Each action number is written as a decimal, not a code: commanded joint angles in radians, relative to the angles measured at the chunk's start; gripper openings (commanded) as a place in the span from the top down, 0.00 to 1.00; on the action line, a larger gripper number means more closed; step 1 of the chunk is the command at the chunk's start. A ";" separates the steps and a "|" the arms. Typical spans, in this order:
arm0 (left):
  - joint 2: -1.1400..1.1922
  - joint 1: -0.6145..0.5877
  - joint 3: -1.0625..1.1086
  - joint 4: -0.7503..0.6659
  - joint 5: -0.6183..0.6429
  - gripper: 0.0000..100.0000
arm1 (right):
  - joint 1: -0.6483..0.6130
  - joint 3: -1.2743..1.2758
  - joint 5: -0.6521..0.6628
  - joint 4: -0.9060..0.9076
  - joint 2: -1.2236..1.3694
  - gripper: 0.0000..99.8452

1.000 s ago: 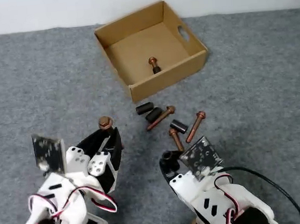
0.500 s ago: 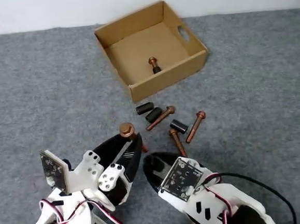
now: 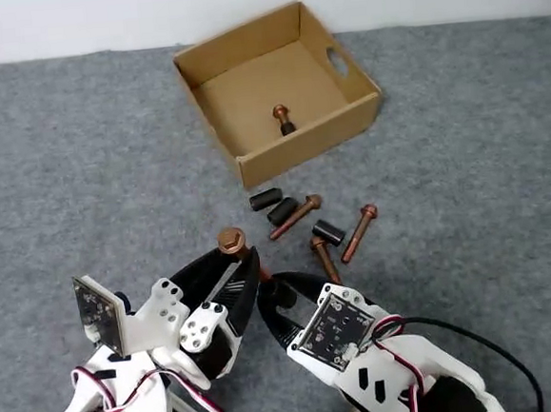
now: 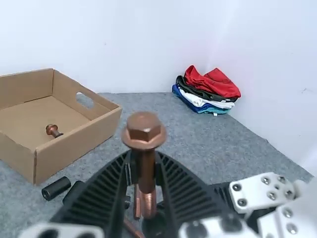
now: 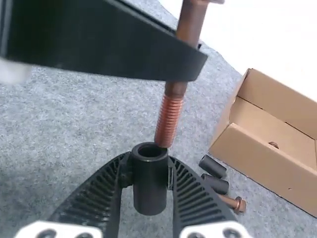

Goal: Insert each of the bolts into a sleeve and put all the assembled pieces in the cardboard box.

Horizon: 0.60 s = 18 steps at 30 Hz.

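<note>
My left gripper (image 3: 241, 263) is shut on a copper bolt (image 3: 230, 240), held upright with its hex head up (image 4: 143, 132). My right gripper (image 3: 272, 289) sits right beside it, shut on a black sleeve (image 5: 149, 176) with its bore facing up. The bolt's threaded tip (image 5: 167, 123) hangs just above the sleeve's rim, slightly off centre. The cardboard box (image 3: 302, 149) stands at the back and holds one assembled piece (image 3: 284, 120). Loose on the carpet between box and grippers lie black sleeves (image 3: 266, 198) and copper bolts (image 3: 359, 233).
The loose parts cluster just in front of the box's near wall (image 4: 74, 144), close to both grippers. A pile of folded clothes (image 4: 208, 91) lies by the wall beyond the box. Grey carpet stretches open to the left and right of the arms.
The left gripper has swung right with the bolt, and the right gripper has moved left with the sleeve. The two now meet, with the bolt tip over the sleeve.
</note>
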 commanded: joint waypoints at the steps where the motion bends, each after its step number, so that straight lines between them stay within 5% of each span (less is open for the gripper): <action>1: -0.002 0.008 -0.027 0.003 0.014 1.00 | 0.005 -0.017 0.014 -0.038 -0.007 0.99; 18: 0.000 0.009 -0.065 0.012 0.014 1.00 | 0.048 -0.008 0.014 -0.038 -0.007 0.99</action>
